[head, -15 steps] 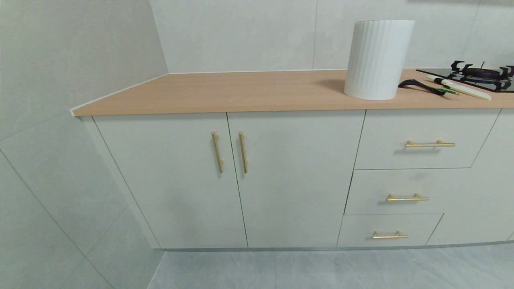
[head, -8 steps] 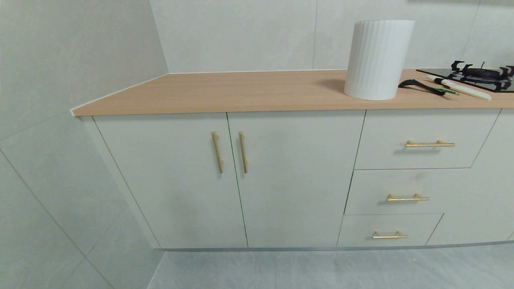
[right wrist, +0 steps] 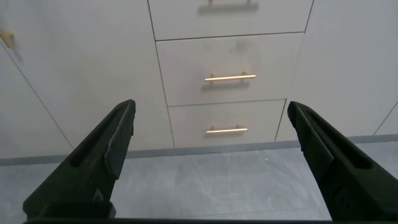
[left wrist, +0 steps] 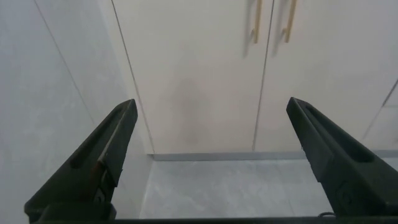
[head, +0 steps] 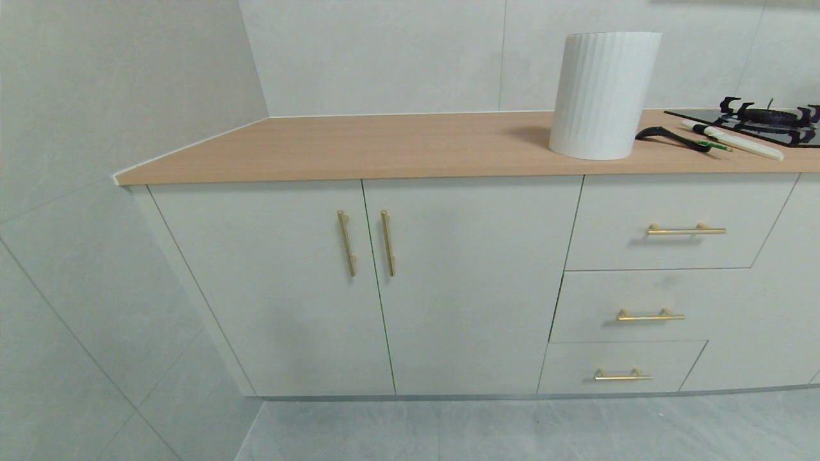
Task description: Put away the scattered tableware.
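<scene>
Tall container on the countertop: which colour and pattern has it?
The container is white, vertically ribbed; head view shows best.

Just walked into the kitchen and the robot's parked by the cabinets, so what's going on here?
Nothing is being handled right now. Both the left end effector and right end effector are open and empty, held low in front of the closed cabinet doors and drawers. The tableware, a black utensil and a long white utensil, lies on the countertop beside a white ribbed container, near the stove burner.
</scene>
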Controlling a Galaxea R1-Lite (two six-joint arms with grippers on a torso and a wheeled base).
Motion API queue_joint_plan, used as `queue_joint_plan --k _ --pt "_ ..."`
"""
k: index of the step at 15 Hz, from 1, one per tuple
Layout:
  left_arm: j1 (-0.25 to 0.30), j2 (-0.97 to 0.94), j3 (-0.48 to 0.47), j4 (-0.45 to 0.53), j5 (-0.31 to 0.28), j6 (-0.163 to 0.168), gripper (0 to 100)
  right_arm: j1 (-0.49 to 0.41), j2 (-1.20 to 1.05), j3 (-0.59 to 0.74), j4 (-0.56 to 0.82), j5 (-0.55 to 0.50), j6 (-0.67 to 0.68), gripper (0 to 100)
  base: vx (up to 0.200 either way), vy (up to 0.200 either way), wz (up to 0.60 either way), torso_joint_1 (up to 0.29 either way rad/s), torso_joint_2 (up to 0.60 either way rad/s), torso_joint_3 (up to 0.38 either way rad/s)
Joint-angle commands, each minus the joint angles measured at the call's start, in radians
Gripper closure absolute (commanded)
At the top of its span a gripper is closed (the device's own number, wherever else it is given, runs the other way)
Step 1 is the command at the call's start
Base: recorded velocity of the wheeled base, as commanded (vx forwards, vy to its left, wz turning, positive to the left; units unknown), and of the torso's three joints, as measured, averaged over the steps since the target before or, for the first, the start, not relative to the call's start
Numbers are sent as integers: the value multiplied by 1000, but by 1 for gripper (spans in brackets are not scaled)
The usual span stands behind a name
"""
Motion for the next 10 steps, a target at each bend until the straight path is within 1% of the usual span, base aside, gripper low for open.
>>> queue_joint_plan --k 1,3,5,7,10 --pt "0 2 0 0 1 2 0 0 2 0 1 0 0 0 0 0 0 0 0 0" --pt "0 2 0 -1 0 -2 0 0 2 0 1 0 0 0 0 0 0 0 0 0" --pt "0 2 0 -3 0 -14 0 -1 2 0 1 0 0 0 0 0 0 0 0 0" --pt "0 2 0 -3 1 -16 0 0 2 0 1 3 0 0 0 0 0 0 0 0" --pt "0 2 0 -3 0 -16 0 0 2 0 1 6 0 0 0 -200 0 6 2 2"
